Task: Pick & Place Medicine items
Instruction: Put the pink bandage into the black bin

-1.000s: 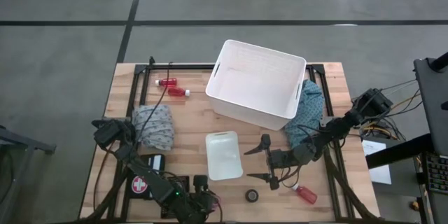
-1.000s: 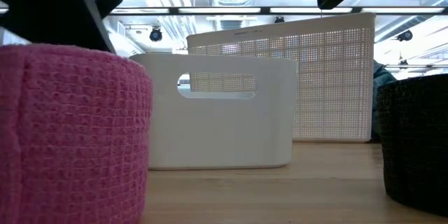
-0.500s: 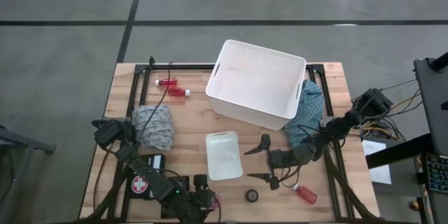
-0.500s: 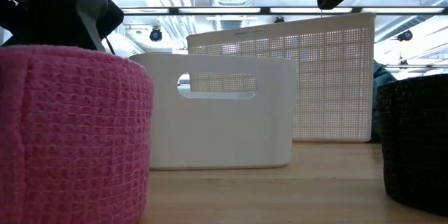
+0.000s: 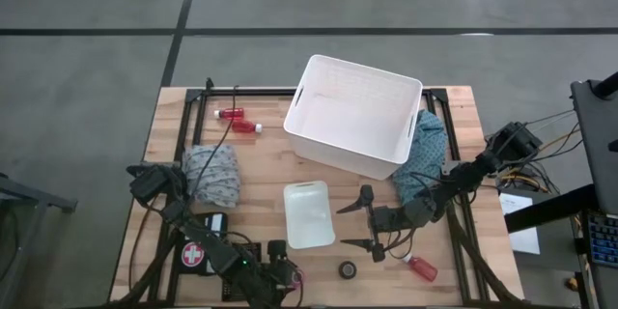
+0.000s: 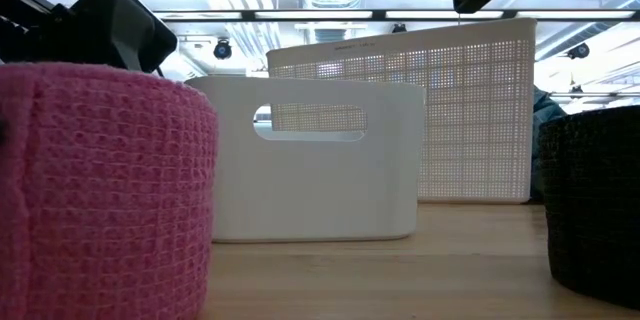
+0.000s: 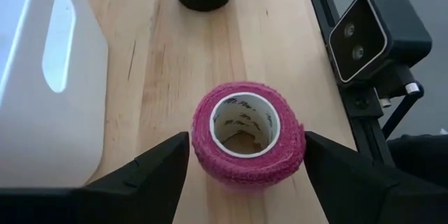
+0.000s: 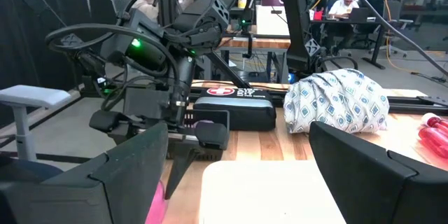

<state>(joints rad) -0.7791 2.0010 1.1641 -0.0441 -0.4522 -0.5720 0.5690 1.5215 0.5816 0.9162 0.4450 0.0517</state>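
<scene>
Now the left gripper [image 7: 241, 155] straddles the pink tape roll [image 7: 248, 132] at the table's near edge.
Its jaws flank the roll, contact unclear. Two red bottles [image 5: 238, 120] lie far left; the dark roll [image 5: 348, 269] and third bottle [image 5: 421, 268] lie near the right gripper [image 5: 369, 220], which hovers spread wide and empty beside the small white container [image 5: 308, 214].

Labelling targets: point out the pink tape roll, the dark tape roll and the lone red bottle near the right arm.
pink tape roll [image 7: 248, 134]: left wrist view, top rim.
dark tape roll [image 5: 348, 269]: high view, its ring.
red bottle [image 5: 423, 269]: high view, red body.
</scene>
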